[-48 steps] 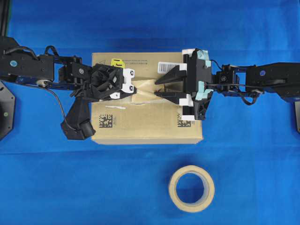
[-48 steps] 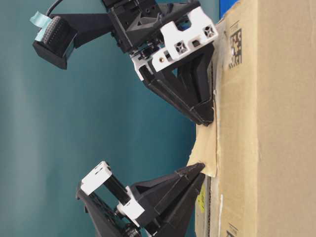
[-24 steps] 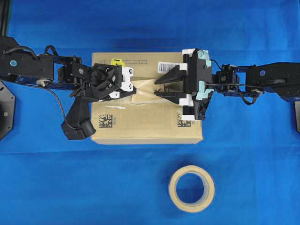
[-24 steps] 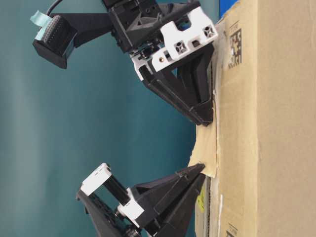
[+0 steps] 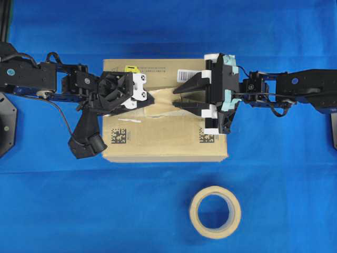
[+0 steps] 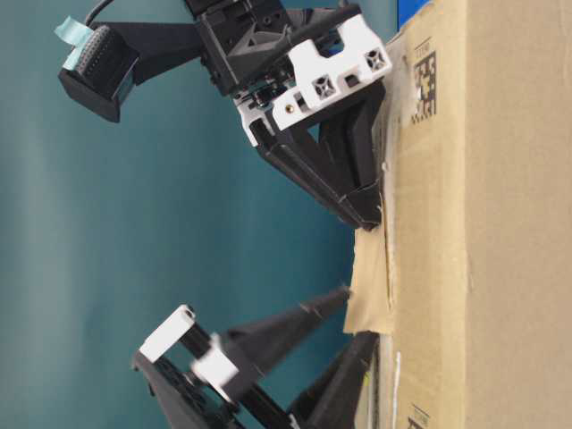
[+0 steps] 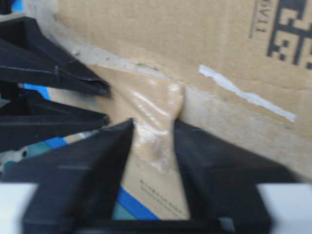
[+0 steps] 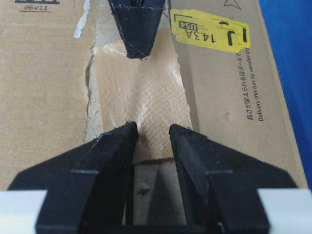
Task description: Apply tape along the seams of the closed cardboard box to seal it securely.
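The brown cardboard box [image 5: 168, 139] lies in the middle of the blue table, with its yellow sticker [image 8: 209, 30] at the far left. A tan piece of tape [image 5: 163, 99] lies across the middle of the box top over the seam [image 5: 189, 114]. My left gripper [image 5: 151, 100] is open at the tape's left end, and the crumpled tape [image 7: 153, 105] shows between its fingers. One finger [image 6: 344, 295] stands off the box. My right gripper [image 5: 175, 98] is open, with both tips pressed on the tape's right end [image 8: 141, 87].
A beige tape roll [image 5: 215, 212] lies flat on the table in front of the box, right of centre. Worn greyish tape strips [image 8: 95, 73] run along the seam beside the tape piece. A white barcode label [image 5: 185, 75] sits near the right gripper.
My left gripper's jaws have opened and let go of the tape's end. It has also drawn back slightly to the left. The right gripper has stayed pressed on the tape.
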`<move>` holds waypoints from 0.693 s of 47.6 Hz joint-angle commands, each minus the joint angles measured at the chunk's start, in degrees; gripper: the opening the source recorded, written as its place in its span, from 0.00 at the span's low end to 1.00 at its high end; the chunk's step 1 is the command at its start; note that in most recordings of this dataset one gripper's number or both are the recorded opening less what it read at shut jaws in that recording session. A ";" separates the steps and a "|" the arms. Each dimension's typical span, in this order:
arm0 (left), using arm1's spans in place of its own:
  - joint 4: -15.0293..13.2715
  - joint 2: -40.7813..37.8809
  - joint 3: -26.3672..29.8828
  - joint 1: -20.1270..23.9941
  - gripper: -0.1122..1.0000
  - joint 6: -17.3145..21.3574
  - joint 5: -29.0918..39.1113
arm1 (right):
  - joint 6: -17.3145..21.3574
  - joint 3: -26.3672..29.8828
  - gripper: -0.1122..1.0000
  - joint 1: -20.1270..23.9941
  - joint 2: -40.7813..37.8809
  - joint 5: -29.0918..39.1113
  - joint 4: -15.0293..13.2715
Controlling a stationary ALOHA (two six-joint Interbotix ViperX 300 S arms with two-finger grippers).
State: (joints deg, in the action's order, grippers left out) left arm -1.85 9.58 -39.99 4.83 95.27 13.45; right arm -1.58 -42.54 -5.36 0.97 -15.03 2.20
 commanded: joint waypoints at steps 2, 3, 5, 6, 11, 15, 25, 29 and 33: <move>-0.09 1.32 0.44 0.18 0.54 -0.53 0.26 | -0.09 0.70 0.48 -0.18 0.44 -0.18 0.09; -0.09 1.32 0.53 0.18 0.59 -0.62 0.26 | -0.09 0.70 0.48 -0.18 0.53 -0.18 0.09; -0.09 1.32 0.53 0.18 0.67 -0.70 0.35 | -0.09 0.70 0.48 -0.18 0.44 -0.18 0.09; -0.09 1.32 0.62 0.18 0.71 -0.70 0.44 | -0.09 0.70 0.48 -0.18 0.53 -0.18 0.09; -0.09 1.32 1.14 0.18 0.75 -0.70 0.62 | -0.09 0.62 0.48 -0.18 0.53 -0.09 0.09; -0.09 1.05 1.93 0.09 0.73 -0.70 1.49 | -0.09 0.53 0.48 -0.18 0.53 -0.09 0.09; -0.09 0.62 3.25 0.18 0.73 -0.70 5.19 | -0.09 0.62 0.48 -0.18 0.53 0.97 0.09; -0.09 0.62 3.60 0.18 0.73 -0.70 6.15 | -0.09 0.53 0.48 -0.18 0.53 1.67 0.09; -0.09 0.62 3.87 0.18 0.73 -0.70 6.50 | -0.09 0.62 0.48 -0.18 0.44 2.11 0.09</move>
State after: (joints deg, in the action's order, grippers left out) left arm -1.85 9.58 -37.18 4.92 94.66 19.51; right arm -1.58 -42.54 -5.45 1.05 -13.54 2.20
